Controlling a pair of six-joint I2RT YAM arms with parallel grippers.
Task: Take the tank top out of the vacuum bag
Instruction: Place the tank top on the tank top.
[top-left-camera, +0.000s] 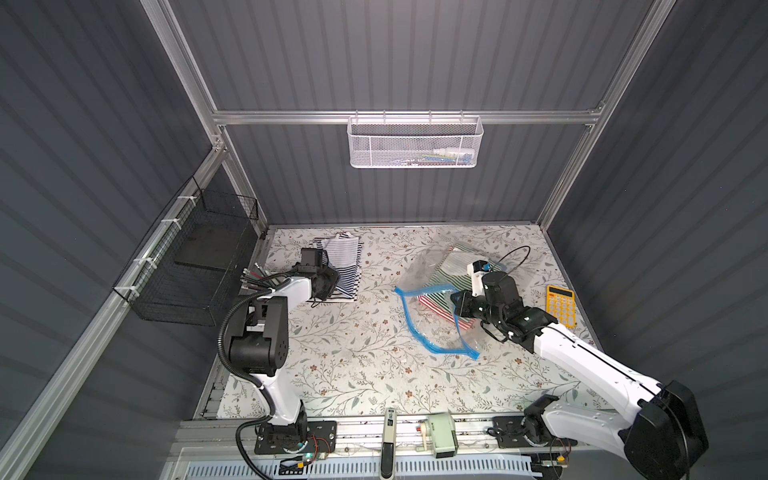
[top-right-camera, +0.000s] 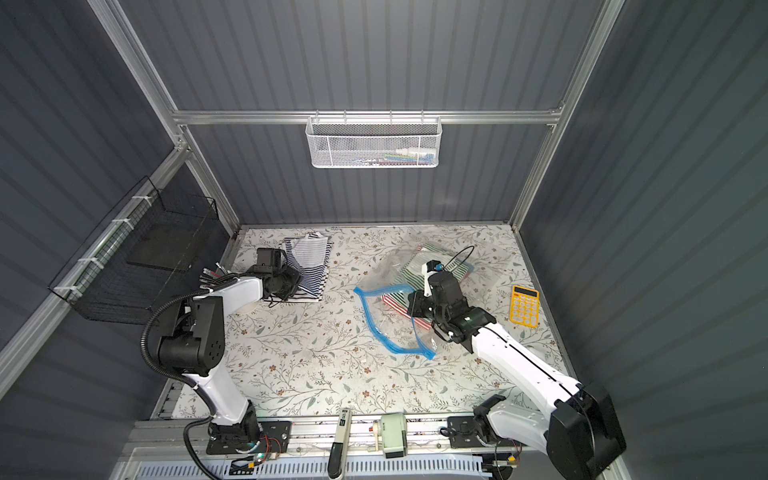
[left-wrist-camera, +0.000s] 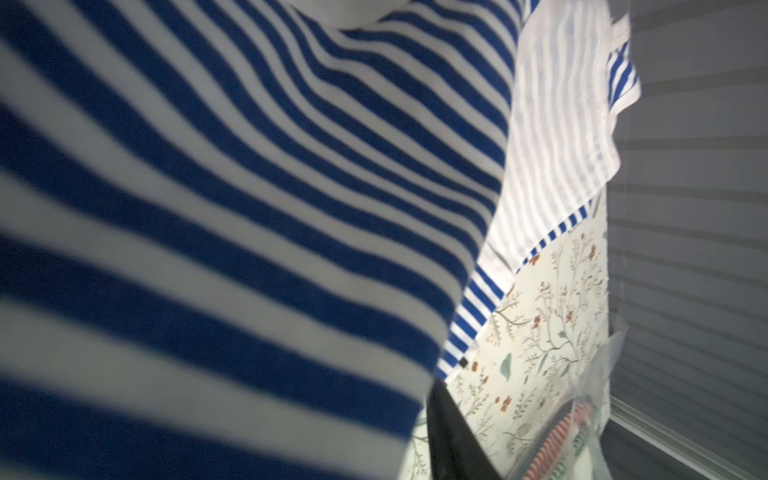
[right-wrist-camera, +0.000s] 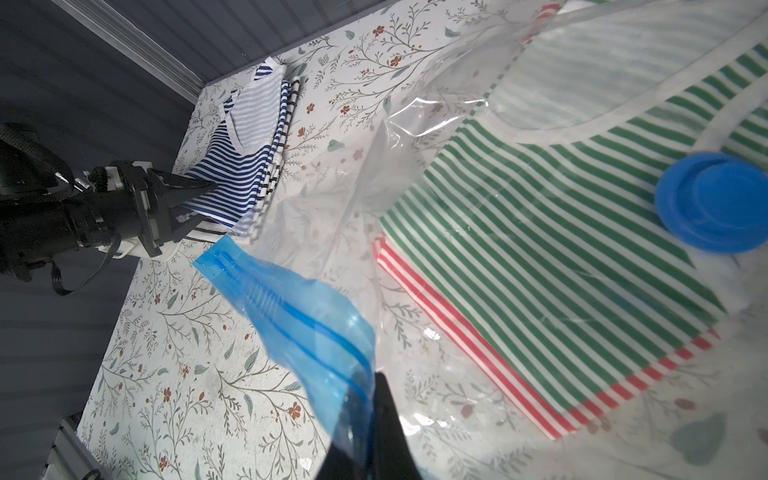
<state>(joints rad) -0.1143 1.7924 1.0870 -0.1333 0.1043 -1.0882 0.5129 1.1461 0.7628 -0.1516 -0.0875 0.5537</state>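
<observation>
The vacuum bag (top-left-camera: 419, 270) lies crinkled at the right of the table, its blue zip strip (top-left-camera: 409, 328) gaping open. My right gripper (right-wrist-camera: 370, 424) is shut on that strip and stands at the bag's mouth (top-left-camera: 457, 305). Inside the bag lie a green-striped tank top (right-wrist-camera: 540, 216) and a red-striped garment (right-wrist-camera: 457, 332), beside the round blue valve cap (right-wrist-camera: 715, 203). A blue-striped tank top (top-left-camera: 345, 266) rests on a small pile at the back left. My left gripper (right-wrist-camera: 199, 208) is at its near edge, jaws parted, cloth edge between them. One black finger (left-wrist-camera: 449, 440) shows past the fabric.
A yellow calculator (top-left-camera: 561, 305) lies right of the bag. A black wire basket (top-left-camera: 195, 270) hangs on the left wall and a white mesh basket (top-left-camera: 415, 141) on the back rail. Pens (top-left-camera: 253, 278) stand near the left arm. Small tools (top-left-camera: 442, 434) sit along the front rail.
</observation>
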